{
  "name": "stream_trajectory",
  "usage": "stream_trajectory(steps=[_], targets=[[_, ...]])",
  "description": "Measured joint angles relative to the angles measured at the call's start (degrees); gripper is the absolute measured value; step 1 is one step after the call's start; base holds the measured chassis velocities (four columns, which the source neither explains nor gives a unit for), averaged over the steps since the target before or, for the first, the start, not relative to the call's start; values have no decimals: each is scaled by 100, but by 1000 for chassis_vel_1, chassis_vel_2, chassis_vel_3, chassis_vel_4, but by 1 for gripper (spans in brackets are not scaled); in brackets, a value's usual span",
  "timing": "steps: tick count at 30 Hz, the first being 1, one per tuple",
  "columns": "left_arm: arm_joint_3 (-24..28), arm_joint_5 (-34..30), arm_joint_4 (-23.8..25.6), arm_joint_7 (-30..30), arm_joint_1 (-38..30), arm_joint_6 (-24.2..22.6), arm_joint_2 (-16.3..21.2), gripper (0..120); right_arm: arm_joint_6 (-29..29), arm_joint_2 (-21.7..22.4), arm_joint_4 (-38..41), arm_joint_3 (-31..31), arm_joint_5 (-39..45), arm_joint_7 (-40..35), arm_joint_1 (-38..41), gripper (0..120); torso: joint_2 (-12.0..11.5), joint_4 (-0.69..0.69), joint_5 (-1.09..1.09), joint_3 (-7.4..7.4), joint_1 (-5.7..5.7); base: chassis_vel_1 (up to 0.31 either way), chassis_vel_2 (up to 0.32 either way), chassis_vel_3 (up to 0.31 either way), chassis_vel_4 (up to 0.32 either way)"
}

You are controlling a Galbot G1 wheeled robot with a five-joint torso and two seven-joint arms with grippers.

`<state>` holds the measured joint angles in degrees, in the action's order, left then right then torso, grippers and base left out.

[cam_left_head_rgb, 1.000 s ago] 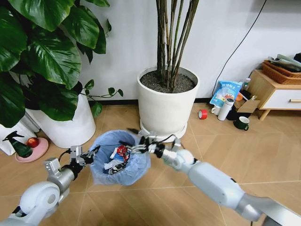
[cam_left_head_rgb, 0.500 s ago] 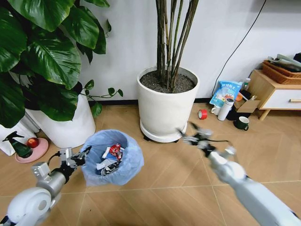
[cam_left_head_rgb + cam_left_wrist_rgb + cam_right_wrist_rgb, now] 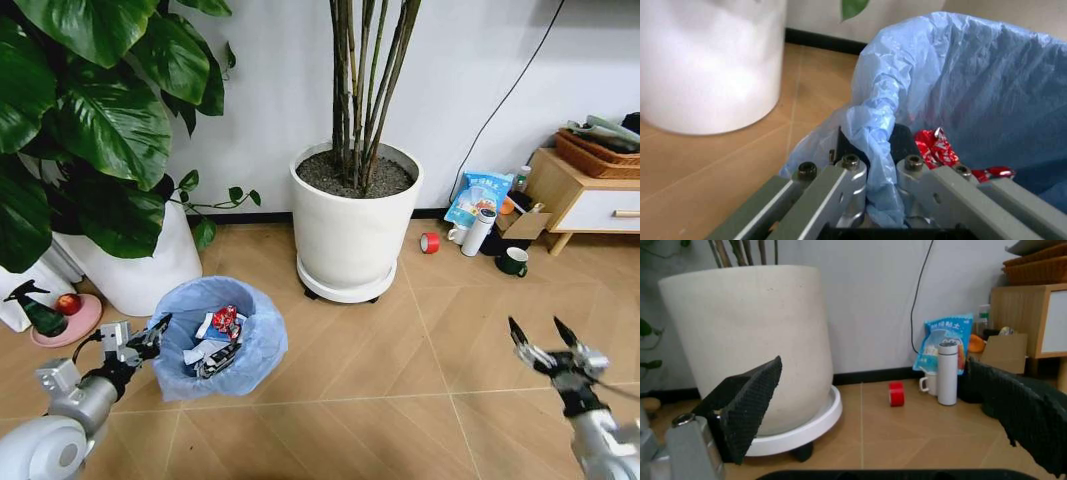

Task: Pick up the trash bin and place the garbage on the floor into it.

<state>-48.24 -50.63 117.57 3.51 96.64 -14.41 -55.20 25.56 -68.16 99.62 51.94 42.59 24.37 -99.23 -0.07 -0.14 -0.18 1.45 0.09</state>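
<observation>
While we compare the last second, the change is plain:
Head view, right arm: our right gripper (image 3: 547, 343) has pulled back from over the trash bin (image 3: 217, 338) to about 4 o'clock, fingers spread and empty.
Head view, bin: it hangs at 8 o'clock, held by our left gripper (image 3: 148, 337) at its rim; the garbage (image 3: 215, 340) lies inside; the floor (image 3: 400, 360) around looks free of litter, so we judge the drop done.
Left wrist view: fingers (image 3: 840, 187) clenched on the bag-covered rim, one inside and one outside, a grip the head view cannot confirm; a red wrapper (image 3: 938, 150) sits within.
Right wrist view: pads (image 3: 750, 400) wide apart, facing the white pot (image 3: 753, 335) and red tape roll (image 3: 896, 392).
</observation>
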Motion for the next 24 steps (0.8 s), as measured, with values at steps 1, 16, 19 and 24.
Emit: stream_trajectory(steps=[1,16,19,24], targets=[[0,0,0,0,0,0,0,0,0,0,0,0,0,0,0,100,0,0,0,0,0,0,0,0,0],[-457,253,120,204,681,111,-414,0,153,-185,-39,-498,-135,23,243,100,-1,1,1,1,1,0,0,0,0],[-479,233,71,204,658,115,-413,0,154,-166,-120,-552,-134,26,328,100,-1,2,1,1,1,0,0,0,0],[-467,224,-35,201,558,117,-423,0,155,-132,-240,-619,-144,31,451,100,-1,2,1,1,1,0,0,0,0]])
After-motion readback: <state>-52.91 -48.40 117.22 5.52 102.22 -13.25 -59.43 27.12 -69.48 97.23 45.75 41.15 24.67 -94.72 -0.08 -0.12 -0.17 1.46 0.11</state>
